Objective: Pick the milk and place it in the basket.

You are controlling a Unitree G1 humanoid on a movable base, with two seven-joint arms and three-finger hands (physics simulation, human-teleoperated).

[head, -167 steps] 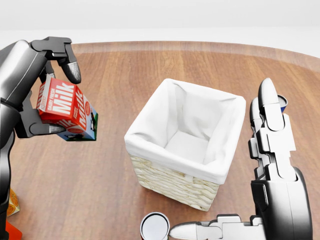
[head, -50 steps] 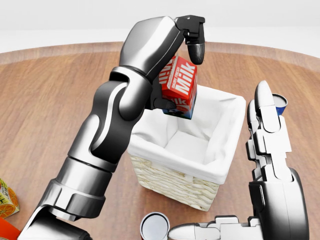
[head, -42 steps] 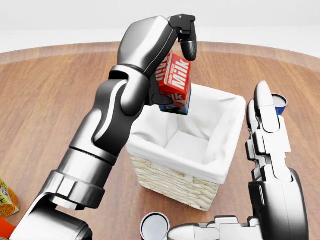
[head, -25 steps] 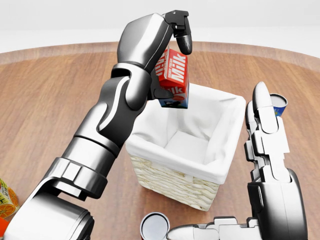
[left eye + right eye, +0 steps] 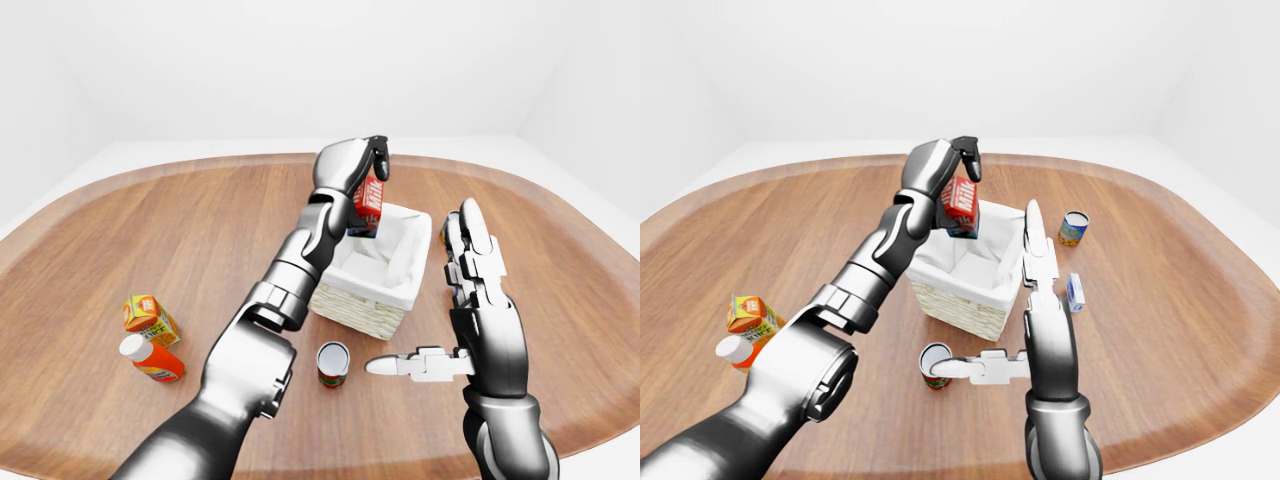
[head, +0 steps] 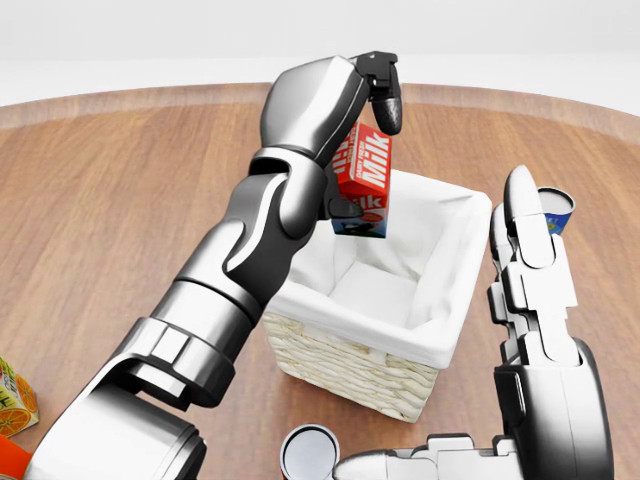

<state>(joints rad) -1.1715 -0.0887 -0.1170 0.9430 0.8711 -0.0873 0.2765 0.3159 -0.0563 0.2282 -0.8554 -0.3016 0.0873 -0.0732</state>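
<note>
Clearly the left hand point(image 6: 362, 120) grips the milk point(image 6: 365, 182) at upper centre of the head view, poised over the basket point(image 6: 355, 365) for a drop inside. At lower right, the right hand point(image 6: 530, 300) stands spread and empty, apart from the rim, presumably keeping clear.

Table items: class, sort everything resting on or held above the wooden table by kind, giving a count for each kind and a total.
Cartons: 3: milk carton, orange juice carton, small blue-and-white carton
Cans: 2: can, can
Bottles: 1: orange bottle
Baskets: 1: basket
Total: 7
</note>
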